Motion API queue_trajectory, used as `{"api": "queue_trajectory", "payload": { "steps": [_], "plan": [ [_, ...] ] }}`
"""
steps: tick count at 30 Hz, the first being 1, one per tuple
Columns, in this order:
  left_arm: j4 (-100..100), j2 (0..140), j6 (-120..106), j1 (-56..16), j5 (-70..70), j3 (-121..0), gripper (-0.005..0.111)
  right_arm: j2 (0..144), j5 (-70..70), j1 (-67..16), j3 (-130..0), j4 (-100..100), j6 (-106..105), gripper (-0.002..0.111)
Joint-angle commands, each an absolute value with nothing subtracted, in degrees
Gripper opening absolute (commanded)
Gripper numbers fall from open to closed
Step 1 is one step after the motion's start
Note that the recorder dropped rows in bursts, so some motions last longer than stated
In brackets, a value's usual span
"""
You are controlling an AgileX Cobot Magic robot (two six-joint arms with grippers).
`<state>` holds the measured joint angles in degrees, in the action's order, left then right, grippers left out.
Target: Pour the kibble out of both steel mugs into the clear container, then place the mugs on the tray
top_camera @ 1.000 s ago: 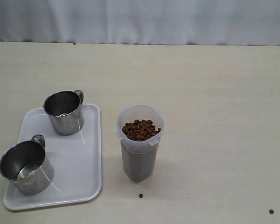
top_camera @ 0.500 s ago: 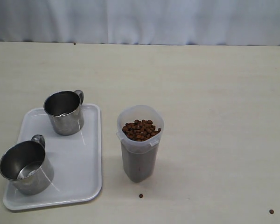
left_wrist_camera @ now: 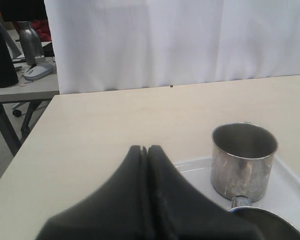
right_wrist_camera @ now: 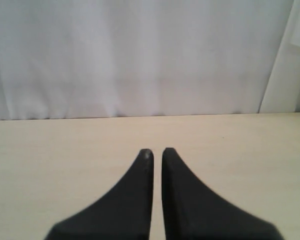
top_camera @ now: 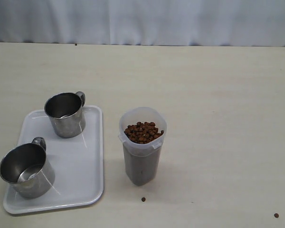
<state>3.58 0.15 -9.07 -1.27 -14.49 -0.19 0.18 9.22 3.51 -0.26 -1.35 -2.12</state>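
Up close, the left gripper has its black jaws pressed flat together with nothing between them, and it hangs over the pale table just short of the tray. The right gripper is likewise closed on nothing, with only a thin slit between its tips and bare tabletop ahead. On the tray, the far steel mug stands upright at the back, its handle toward the white curtain. The near steel mug stands upright at the front left corner. Both insides show bare steel. Just right of the tray, not touching it, stands the clear container, with kibble nearly up to its rim. A stray pellet lies on the table before the container, and a second pellet lies well off to the right.
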Motion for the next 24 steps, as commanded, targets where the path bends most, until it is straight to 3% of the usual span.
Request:
{"api": "queue_trajectory", "payload": {
  "steps": [1, 24],
  "plan": [
    [3.57, 0.0, -8.96, -1.58, -13.81, 0.0, 0.0, 0.0, 9.79, 6.08, 0.0, -0.59, -2.1, 0.005],
    [3.57, 0.0, -8.96, -1.58, -13.81, 0.0, 0.0, 0.0, 9.79, 8.61, 0.0, -0.77, -2.1, 0.005]
  ]
}}
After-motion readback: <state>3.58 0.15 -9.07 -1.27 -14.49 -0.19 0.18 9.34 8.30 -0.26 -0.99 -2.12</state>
